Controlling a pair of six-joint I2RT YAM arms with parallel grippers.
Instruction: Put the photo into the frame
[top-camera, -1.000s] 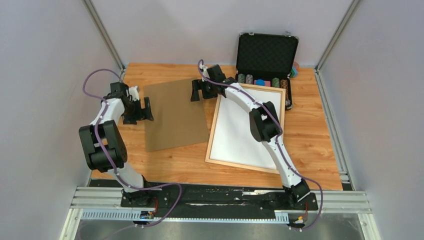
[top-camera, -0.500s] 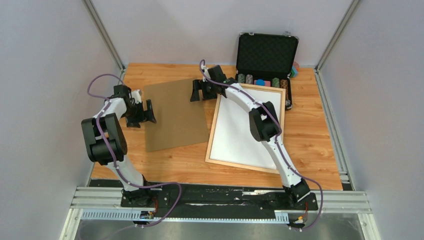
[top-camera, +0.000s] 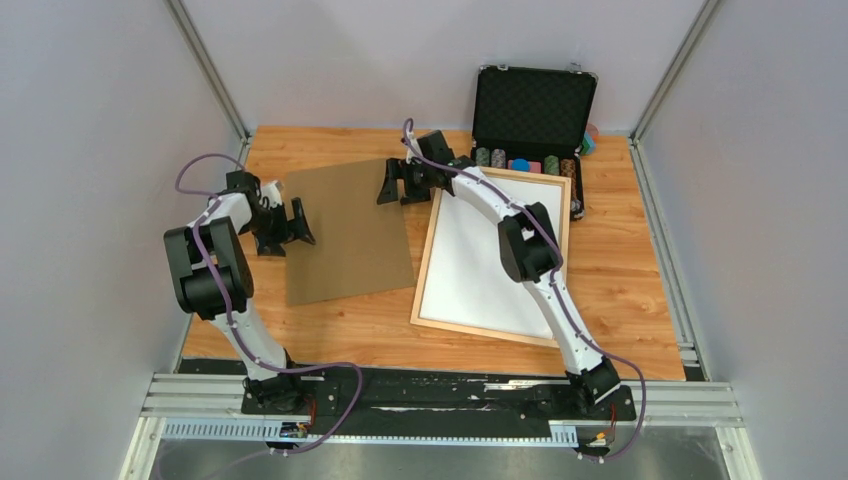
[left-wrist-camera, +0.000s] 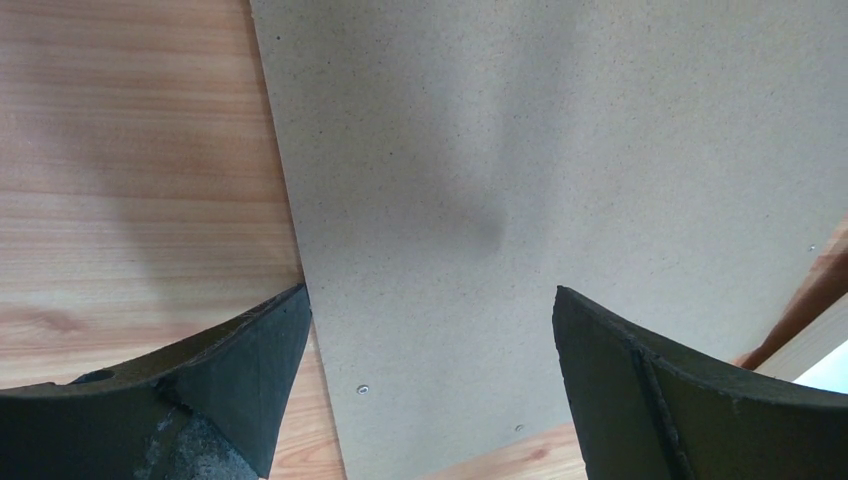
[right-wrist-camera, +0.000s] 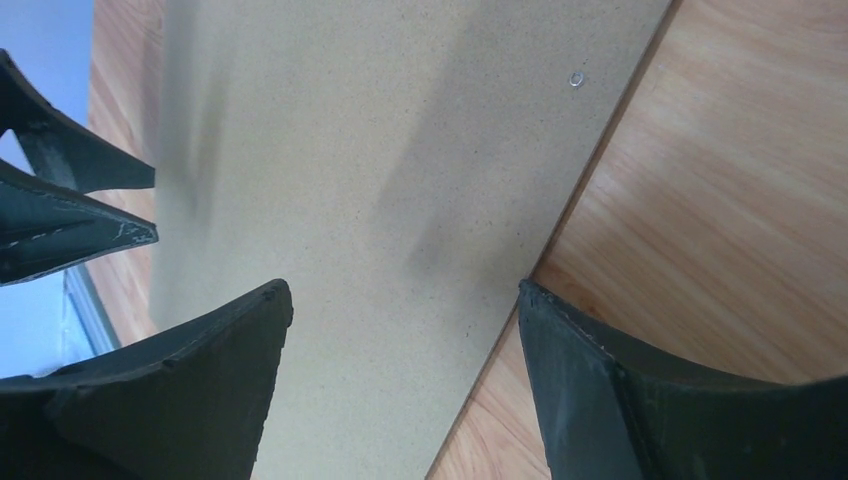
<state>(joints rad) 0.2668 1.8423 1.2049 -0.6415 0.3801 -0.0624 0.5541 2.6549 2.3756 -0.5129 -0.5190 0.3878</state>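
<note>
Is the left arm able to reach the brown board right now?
Probably yes. The left tool hangs open over the board's edge, and nothing sits between them. The board looks flat on the table, so pinching it may be tricky.

Light is bright, even and diffuse, falling from overhead with no hard glare. In the left wrist view a soft grey shadow smudges the backing board (left-wrist-camera: 560, 150) just ahead of the left gripper (left-wrist-camera: 430, 300). A broader shadow dims the table (left-wrist-camera: 120, 150) ahead of the finger at the picture's left. Both fingers are dark and soft-edged, too near the lens. Ahead of the right gripper (right-wrist-camera: 405, 290) faint streaked shadows cross the board, whose speckle is sharp. From overhead, the photo (top-camera: 462, 285), to the right of that claw, shows a white back that is nearly blown out. The walls (top-camera: 90, 150) lean outward at the picture's edges.
</note>
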